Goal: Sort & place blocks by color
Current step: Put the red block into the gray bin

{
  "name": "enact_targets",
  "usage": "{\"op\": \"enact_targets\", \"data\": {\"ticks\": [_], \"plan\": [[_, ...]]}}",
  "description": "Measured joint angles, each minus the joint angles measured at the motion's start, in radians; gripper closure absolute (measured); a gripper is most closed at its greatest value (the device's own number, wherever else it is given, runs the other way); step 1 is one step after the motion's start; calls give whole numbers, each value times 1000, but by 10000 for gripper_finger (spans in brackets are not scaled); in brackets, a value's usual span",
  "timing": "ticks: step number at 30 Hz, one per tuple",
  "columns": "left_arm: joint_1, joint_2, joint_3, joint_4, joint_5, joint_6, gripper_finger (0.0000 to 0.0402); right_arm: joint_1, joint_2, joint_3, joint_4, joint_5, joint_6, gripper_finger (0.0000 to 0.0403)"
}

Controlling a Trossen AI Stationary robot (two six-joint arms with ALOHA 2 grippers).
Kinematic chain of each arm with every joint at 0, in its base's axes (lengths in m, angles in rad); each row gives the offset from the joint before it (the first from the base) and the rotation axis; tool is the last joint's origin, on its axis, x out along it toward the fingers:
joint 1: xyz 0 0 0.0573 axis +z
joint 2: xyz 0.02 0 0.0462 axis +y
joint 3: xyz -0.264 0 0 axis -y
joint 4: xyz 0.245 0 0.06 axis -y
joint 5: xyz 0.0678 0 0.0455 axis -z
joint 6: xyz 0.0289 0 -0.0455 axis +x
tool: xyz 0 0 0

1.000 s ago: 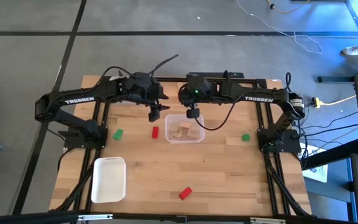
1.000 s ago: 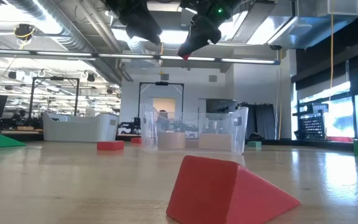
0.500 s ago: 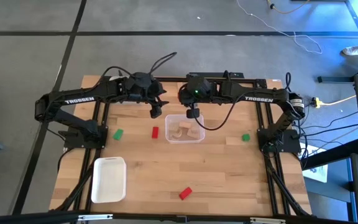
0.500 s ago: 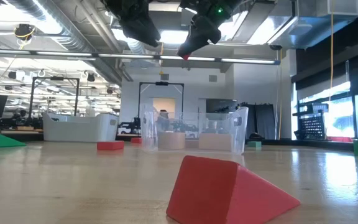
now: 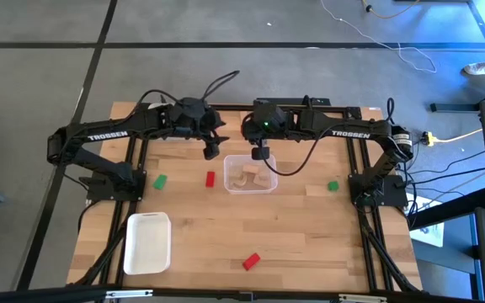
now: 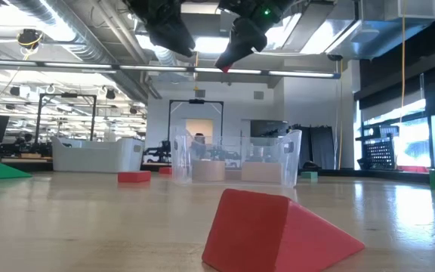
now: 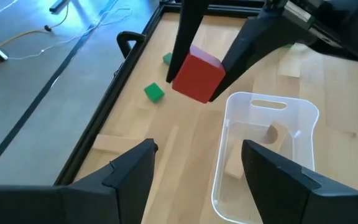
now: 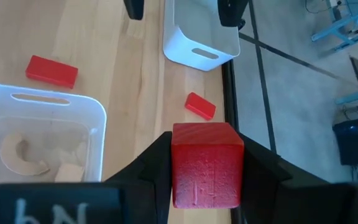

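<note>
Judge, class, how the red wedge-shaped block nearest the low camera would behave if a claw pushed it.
The red wedge block rests on a broad flat face on the table, so it would probably slide rather than roll or tip. It looks solid and stiff, likely light. Its sloping face could let claw fingers slip.

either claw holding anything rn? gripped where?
Right claw holds a red cube, fingers pinching its two opposite side faces, above the clear bin. Left claw is open, empty.
</note>
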Motion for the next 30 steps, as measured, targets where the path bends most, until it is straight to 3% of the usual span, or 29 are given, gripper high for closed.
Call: {"op": "enact_targets", "data": {"ticks": [12,20,30], "plan": [[0,0,0,56,1,31,170,0,1,0,5,1,85,273],[10,0,0,126,10,-476,170,1,1,0,52,35,64,273],[10,0,0,142,8,-740,170,51,1,0,141,61,-57,273]]}}
